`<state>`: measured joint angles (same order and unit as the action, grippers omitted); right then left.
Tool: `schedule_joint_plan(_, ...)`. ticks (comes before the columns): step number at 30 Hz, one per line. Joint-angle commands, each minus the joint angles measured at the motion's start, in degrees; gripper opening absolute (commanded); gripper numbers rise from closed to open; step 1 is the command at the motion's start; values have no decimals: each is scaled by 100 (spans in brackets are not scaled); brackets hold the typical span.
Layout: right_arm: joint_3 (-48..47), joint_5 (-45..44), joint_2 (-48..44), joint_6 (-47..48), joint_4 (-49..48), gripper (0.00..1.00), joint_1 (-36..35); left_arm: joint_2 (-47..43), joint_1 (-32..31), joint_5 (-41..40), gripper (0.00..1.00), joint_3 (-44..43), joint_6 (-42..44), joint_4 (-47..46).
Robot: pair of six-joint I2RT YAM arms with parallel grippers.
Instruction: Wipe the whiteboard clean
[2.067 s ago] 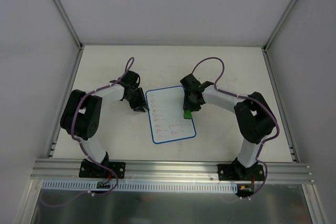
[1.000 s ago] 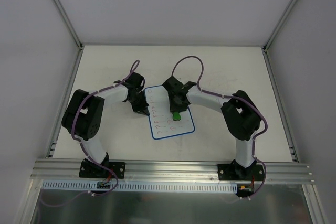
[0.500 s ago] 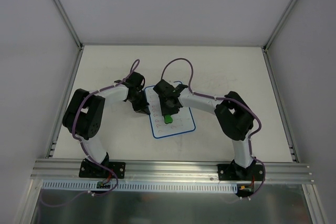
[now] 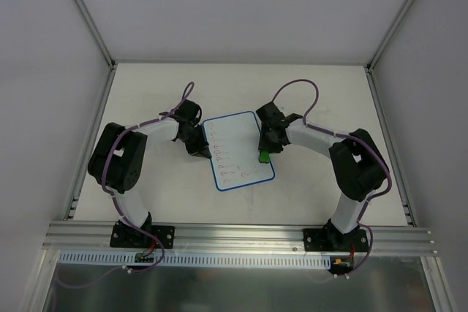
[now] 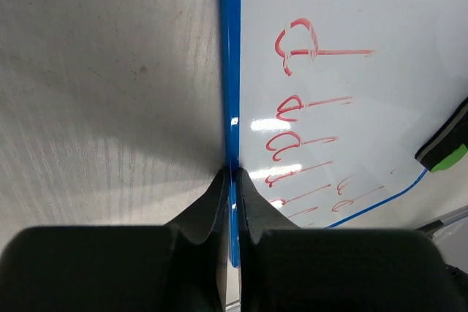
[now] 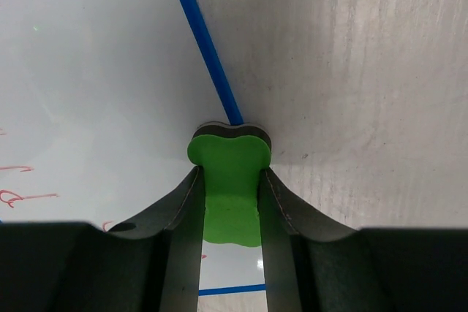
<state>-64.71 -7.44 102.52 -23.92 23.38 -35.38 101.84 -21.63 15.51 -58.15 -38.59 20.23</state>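
The whiteboard (image 4: 238, 144) lies flat between the arms, blue-bordered, with rows of red marks on its left and lower part and a blank right part. My left gripper (image 4: 204, 153) is shut on the board's left edge; in the left wrist view (image 5: 231, 174) the fingertips pinch the blue border (image 5: 229, 71). My right gripper (image 4: 264, 153) is shut on the green bone-shaped eraser (image 4: 262, 157), which presses down at the board's right border. In the right wrist view the eraser (image 6: 229, 180) sits between the fingers over the blue border (image 6: 201, 42).
The off-white tabletop (image 4: 329, 100) surrounds the board. Metal frame posts and white walls enclose the cell on three sides. An aluminium rail (image 4: 241, 235) runs along the near edge by the arm bases.
The right gripper swept the eraser left across the board, then back to its right edge. Red marks on the lower part are only partly gone. The board has turned slightly; the left gripper closed on its edge.
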Motion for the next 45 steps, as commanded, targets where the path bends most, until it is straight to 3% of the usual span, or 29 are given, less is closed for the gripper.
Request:
schedule_joint_plan(1,187,-231,295,124,519,0,-258,275,115,-505,0,94,53,262)
schedule_joint_plan(8,-639,-152,610,441,502,0,-1312,213,115,-452,0,67,9,262)
schedule_joint_plan(17,-1229,164,1217,722,378,0,-1938,231,115,-408,0,-12,27,262)
schedule_joint_plan(22,-1044,-196,1130,705,685,0,-1833,275,124,-365,0,-73,27,262)
schedule_joint_plan(34,599,-495,23,221,941,0,-339,178,247,-338,0,14,80,271)
schedule_joint_plan(37,469,-399,84,265,923,0,-461,204,238,-268,0,-21,36,262)
schedule_joint_plan(45,-383,207,461,625,695,0,-1655,152,229,-224,0,-21,-35,262)
